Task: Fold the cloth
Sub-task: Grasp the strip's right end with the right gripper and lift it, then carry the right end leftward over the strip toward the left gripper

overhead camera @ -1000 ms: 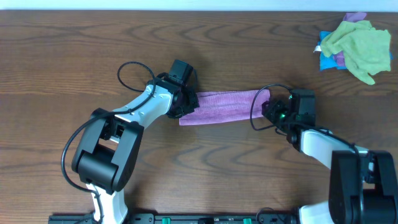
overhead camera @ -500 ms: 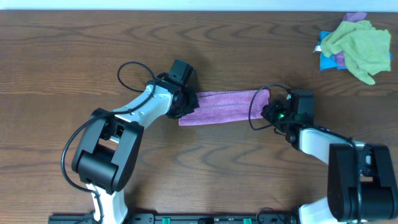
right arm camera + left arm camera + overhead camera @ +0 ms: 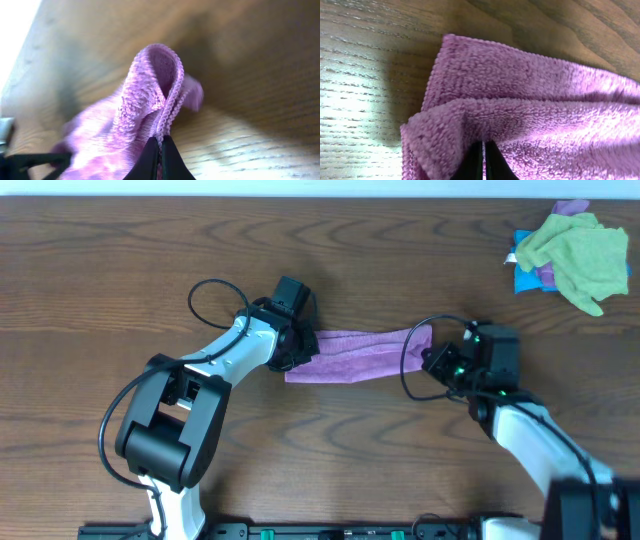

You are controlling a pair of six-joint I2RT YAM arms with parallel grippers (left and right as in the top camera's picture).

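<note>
Lilac cloth [image 3: 352, 352] between both pincers [image 3: 300, 346] [image 3: 431, 354]

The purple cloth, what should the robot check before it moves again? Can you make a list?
1. Left gripper shut on the cloth's left end: ok.
2. Right gripper shut on its right end: ok.
3. Cloth lies as a long band between both grippers: ok.
4. Pile of other cloths far off on the table: ok.
5. Cloth's layers lined up evenly: cannot tell.
</note>
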